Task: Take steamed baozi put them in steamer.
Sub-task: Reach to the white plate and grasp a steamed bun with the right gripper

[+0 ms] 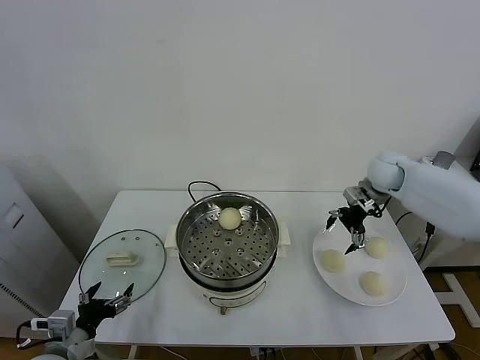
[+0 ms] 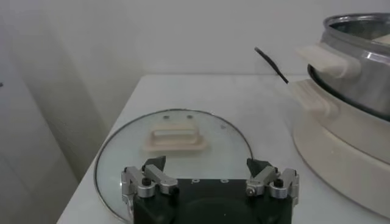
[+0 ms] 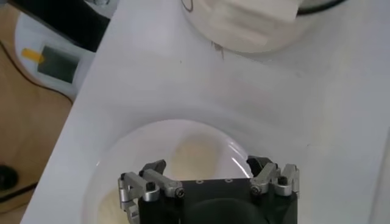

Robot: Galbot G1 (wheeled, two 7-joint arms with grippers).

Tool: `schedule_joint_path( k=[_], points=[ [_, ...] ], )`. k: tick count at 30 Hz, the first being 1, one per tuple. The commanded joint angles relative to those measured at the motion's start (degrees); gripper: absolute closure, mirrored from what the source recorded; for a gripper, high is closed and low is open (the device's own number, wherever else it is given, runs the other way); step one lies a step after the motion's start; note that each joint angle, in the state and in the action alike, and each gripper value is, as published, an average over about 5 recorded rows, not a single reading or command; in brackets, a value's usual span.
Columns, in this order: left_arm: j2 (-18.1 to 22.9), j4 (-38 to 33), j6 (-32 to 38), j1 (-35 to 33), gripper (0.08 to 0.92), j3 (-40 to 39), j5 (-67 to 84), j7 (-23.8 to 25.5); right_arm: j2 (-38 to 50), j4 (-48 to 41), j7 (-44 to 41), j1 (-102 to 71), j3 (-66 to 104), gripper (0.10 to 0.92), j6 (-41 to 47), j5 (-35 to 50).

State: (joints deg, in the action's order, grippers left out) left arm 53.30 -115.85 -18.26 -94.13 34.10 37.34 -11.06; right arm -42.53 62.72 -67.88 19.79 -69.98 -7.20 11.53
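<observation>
The steamer (image 1: 227,259), a shiny steel pot on a white base, stands mid-table with one baozi (image 1: 229,217) on its perforated tray. Three more cream-white baozi (image 1: 332,260), (image 1: 376,247), (image 1: 373,283) lie on the white plate (image 1: 352,296) to its right. My right gripper (image 1: 343,234) hangs open above the plate's near-steamer side, holding nothing. In the right wrist view it (image 3: 207,165) is over one baozi (image 3: 195,152) on the plate (image 3: 122,152). My left gripper (image 1: 105,294) is parked open at the front left by the lid, seen too in its own wrist view (image 2: 207,167).
A round glass lid (image 1: 122,262) with a cream handle (image 2: 175,137) lies flat at the left. The steamer's side (image 2: 359,61) and black cord (image 1: 201,187) are near it. The table's right edge runs close beside the plate.
</observation>
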Motion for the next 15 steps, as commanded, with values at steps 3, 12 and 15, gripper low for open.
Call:
schedule_joint_path(
  k=[3,12,15],
  points=[
    [0.0,0.1,0.0,-0.1,0.177,0.0,0.0,0.0,-0.5,-3.0,2.6,-9.8,6.4,0.203,1.9,-4.5],
    [0.0,0.2,0.1,-0.2,0.177,0.1,0.0,0.0,-2.2,-5.4,3.6,-12.7,9.6,0.203,1.4,-7.0],
    [0.0,0.2,0.1,-0.3,0.177,0.1,-0.1,0.0,-2.6,-6.1,3.8,-13.4,10.5,0.213,1.3,-7.7]
  ],
)
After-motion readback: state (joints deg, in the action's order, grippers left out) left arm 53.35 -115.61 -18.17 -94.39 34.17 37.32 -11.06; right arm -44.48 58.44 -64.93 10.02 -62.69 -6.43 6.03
